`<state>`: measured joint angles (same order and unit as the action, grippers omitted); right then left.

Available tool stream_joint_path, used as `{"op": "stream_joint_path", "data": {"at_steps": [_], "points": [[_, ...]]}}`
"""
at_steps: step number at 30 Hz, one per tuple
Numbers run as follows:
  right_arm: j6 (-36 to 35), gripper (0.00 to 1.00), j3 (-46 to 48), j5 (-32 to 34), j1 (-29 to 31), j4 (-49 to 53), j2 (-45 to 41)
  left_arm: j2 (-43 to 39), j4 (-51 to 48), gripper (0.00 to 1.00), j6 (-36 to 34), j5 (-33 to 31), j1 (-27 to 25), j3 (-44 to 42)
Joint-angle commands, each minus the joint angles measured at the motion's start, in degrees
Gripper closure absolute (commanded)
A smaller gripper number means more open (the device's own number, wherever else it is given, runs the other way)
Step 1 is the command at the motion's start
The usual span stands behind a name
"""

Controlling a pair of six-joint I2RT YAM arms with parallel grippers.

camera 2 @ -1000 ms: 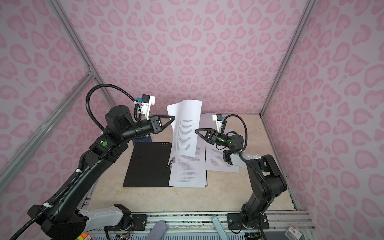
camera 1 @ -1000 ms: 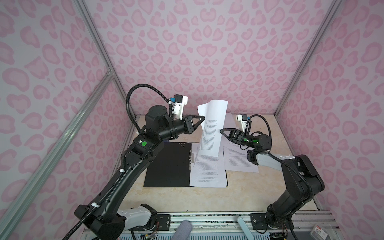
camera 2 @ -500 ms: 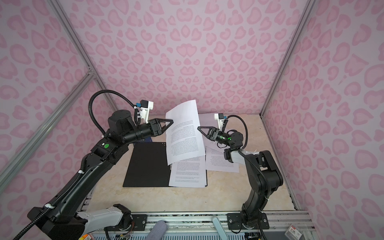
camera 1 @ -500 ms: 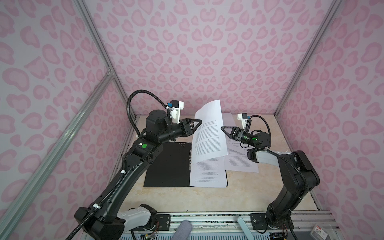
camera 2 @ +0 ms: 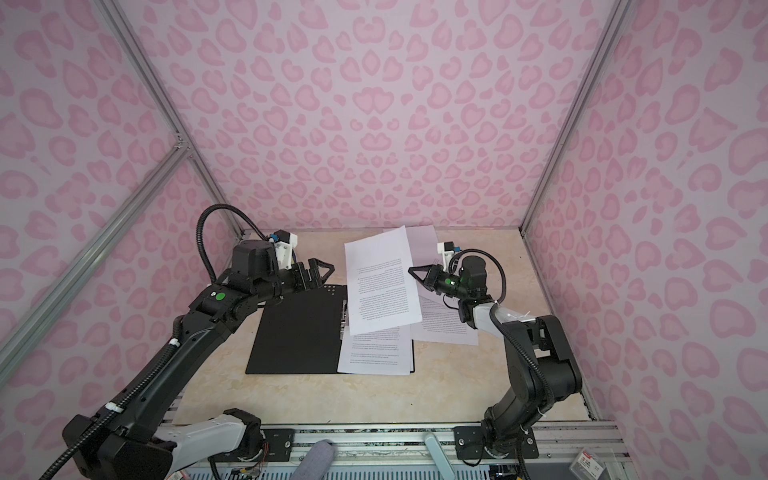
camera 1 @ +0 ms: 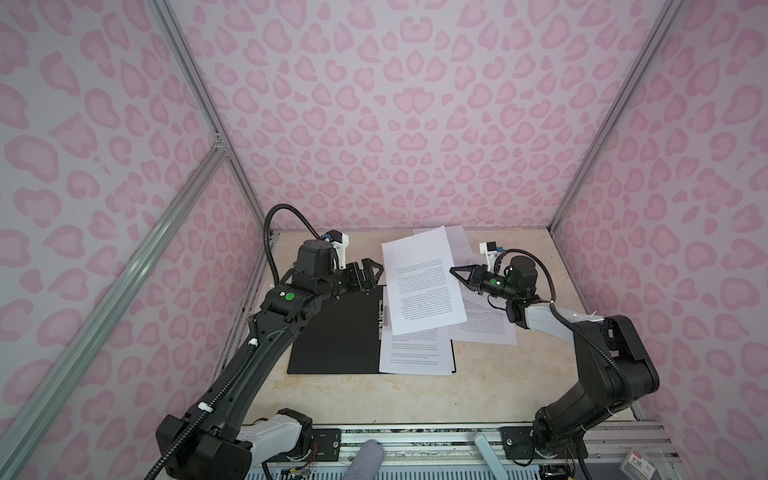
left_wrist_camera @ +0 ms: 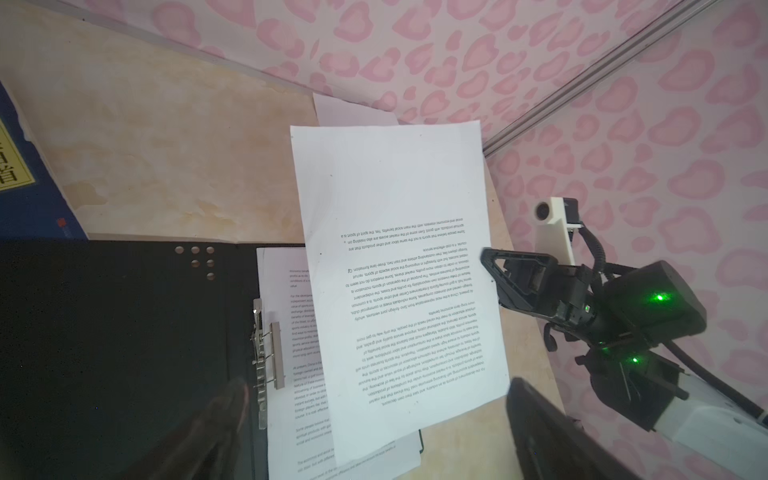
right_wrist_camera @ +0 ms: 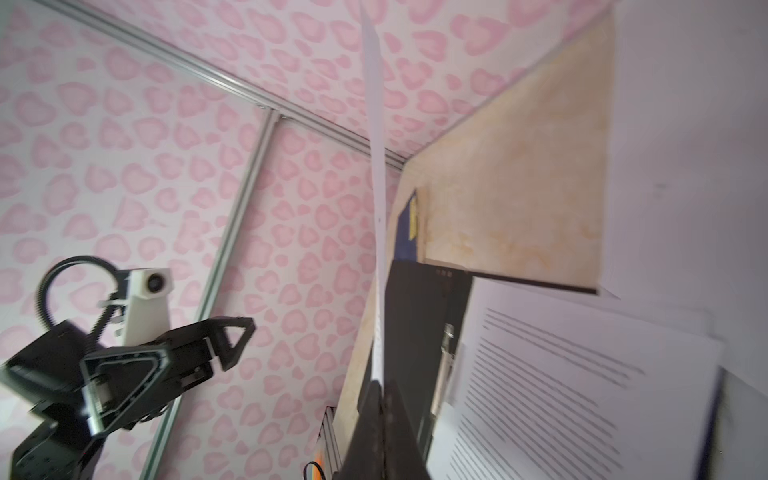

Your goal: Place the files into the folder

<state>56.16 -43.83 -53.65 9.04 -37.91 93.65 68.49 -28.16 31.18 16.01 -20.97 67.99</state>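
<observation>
The folder (camera 1: 332, 336) lies open on the table with its black inside up and its metal clip (camera 1: 381, 316) along the spine. A few files (camera 1: 415, 353) rest on its right half. One printed sheet (camera 1: 422, 282) hangs tilted above the clip, and my right gripper (camera 1: 454, 272) is shut on its right edge. The right wrist view shows that sheet (right_wrist_camera: 376, 166) edge-on, running out from the shut right gripper (right_wrist_camera: 380, 384). My left gripper (camera 1: 374, 270) stands open just left of the sheet, not touching it. In the left wrist view the left gripper (left_wrist_camera: 376, 384) is spread wide below the sheet (left_wrist_camera: 399, 270).
More files (camera 1: 486, 328) lie on the table right of the folder, under my right arm, and one sheet (camera 1: 459, 245) lies near the back wall. A dark-blue booklet (left_wrist_camera: 25, 199) sits at the folder's back left. Pink walls and aluminium posts (camera 1: 199, 108) enclose three sides.
My left gripper has opened, let go of the raised sheet and drawn back to the left. My right gripper has shut on the sheet's right edge, and the sheet has tipped lower.
</observation>
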Motion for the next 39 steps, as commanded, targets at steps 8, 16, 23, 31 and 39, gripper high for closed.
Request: {"op": "stream_joint_path", "data": {"at_steps": [8,16,23,31,39], "points": [[-15.09,1.0,5.36,12.64,4.23,18.89,0.13,5.76,-11.41,0.02,-6.01,1.76,1.2,-4.44],[-14.71,1.0,7.78,19.47,7.09,18.21,-3.58,7.82,-10.51,0.02,-8.41,4.89,1.2,-9.04],[-10.2,1.0,9.65,23.4,10.9,13.57,-3.74,10.38,-8.29,0.02,-8.76,8.02,1.22,-12.45],[-7.42,1.0,10.35,26.14,13.14,10.92,-3.17,10.99,-7.36,0.02,-9.12,8.34,1.24,-13.21],[-5.5,1.0,10.37,26.93,14.65,9.04,-1.85,11.02,-6.36,0.02,-8.55,9.34,1.21,-13.71]]}}
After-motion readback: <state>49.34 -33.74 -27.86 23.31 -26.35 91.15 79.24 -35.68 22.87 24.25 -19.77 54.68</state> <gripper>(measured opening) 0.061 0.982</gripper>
